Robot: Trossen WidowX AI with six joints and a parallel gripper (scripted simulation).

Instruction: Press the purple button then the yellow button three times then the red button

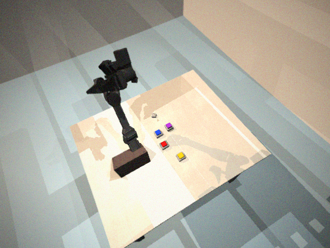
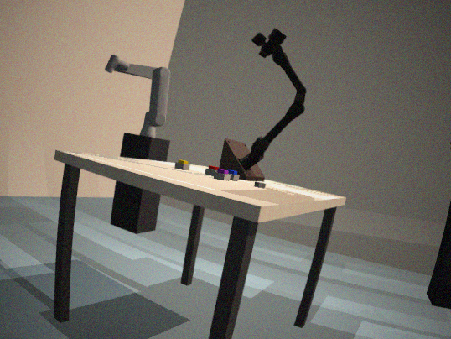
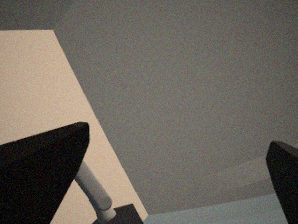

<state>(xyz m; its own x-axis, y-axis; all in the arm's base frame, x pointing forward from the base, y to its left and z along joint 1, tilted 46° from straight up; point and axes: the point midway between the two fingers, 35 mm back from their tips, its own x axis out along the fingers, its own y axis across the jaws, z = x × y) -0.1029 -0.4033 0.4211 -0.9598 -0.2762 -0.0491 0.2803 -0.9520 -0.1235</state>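
Note:
The purple button [image 1: 168, 125] [image 2: 223, 171], yellow button [image 1: 181, 155] [image 2: 183, 162] and red button [image 1: 164, 143] [image 2: 214, 168] sit on small grey bases on the table. In the top view the red one lies between the other two, nearer the arm's base. All their caps stand raised. My gripper [image 3: 178, 141] is open, with nothing between its fingers in the wrist view. It is high above the table, far from every button, and the wrist view shows only walls, floor and a distant grey arm.
A blue button [image 1: 158, 132] [image 2: 233, 172] sits between the purple and red buttons, toward the arm's base. A small grey block [image 1: 154, 115] [image 2: 260, 185] lies beyond the purple and blue buttons. A brown mount [image 1: 130, 159] holds the arm. Another grey arm [image 2: 159, 96] stands behind the table.

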